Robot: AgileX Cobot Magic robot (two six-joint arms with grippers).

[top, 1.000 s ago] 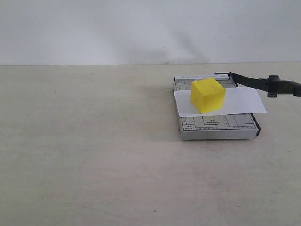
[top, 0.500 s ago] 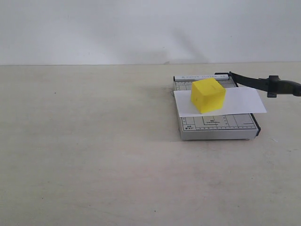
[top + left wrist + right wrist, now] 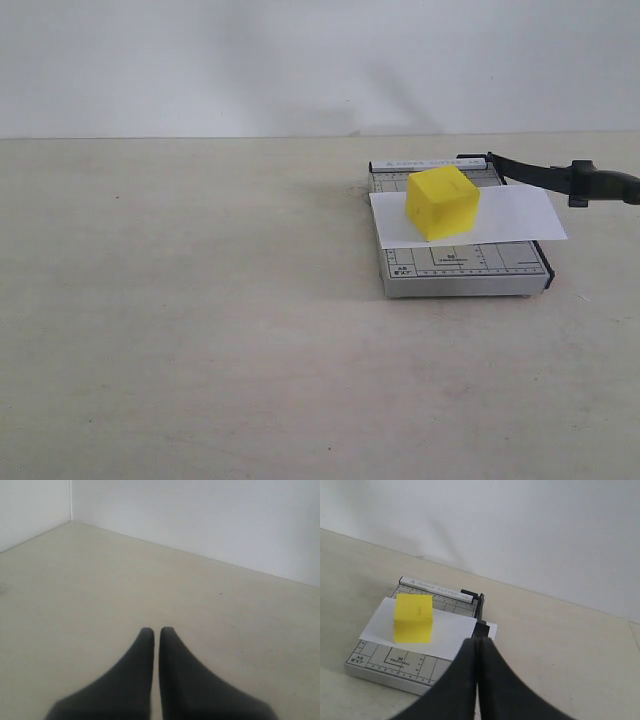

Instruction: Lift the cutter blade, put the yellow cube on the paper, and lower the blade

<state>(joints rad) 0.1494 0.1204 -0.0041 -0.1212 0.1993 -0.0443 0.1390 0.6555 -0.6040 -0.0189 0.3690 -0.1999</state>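
Note:
The yellow cube (image 3: 441, 202) sits on the white paper (image 3: 520, 215), which lies across the grey gridded cutter base (image 3: 470, 270). The black cutter blade (image 3: 540, 174) is raised at an angle from its hinge, and its thick handle (image 3: 605, 185) hangs out past the base's right side. Neither gripper shows in the exterior view. In the right wrist view my right gripper (image 3: 479, 641) is shut and empty, its tips lined up in front of the blade (image 3: 480, 611), with the cube (image 3: 413, 617) on the paper (image 3: 452, 632) beyond. My left gripper (image 3: 156, 630) is shut over bare table.
The beige table (image 3: 200, 300) runs back to a white wall (image 3: 300, 60). The left wrist view shows a corner where two walls meet the table (image 3: 70, 521).

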